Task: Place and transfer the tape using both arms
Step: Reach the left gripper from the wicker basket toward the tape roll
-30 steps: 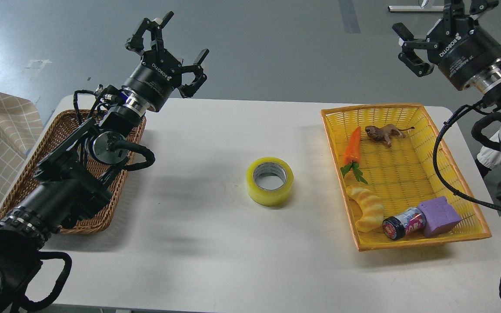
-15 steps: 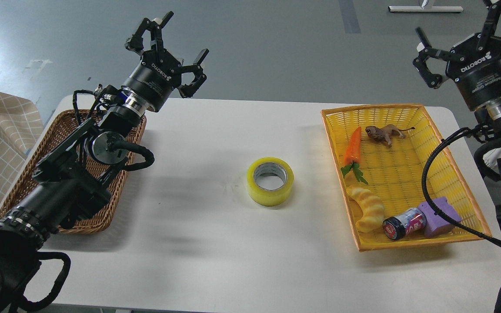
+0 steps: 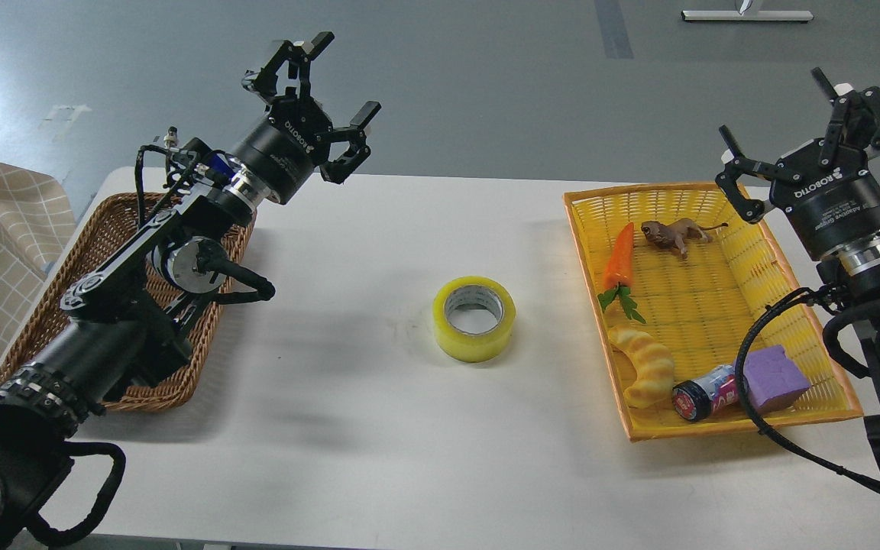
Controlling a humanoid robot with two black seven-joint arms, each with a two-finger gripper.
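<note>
The yellow tape roll [image 3: 474, 318] with a grey-white core lies flat on the white table [image 3: 379, 428], near its middle, touched by nothing. My left gripper [image 3: 316, 95] is open and empty, held above the table's back left, well left of the tape. My right gripper [image 3: 807, 141] is open and empty, held above the back right corner of the yellow basket [image 3: 837, 374], far right of the tape.
A brown wicker basket [image 3: 50, 305] sits at the table's left under my left arm. The yellow basket holds a toy carrot [image 3: 618, 260], a toy lion [image 3: 673, 231], a pale ridged bread toy [image 3: 645, 365], a small can [image 3: 706, 392] and a purple block [image 3: 774, 376].
My right gripper has moved down and to the right, from the top right corner to the basket's back right corner. My left gripper has shifted slightly right. The tape has not moved.
</note>
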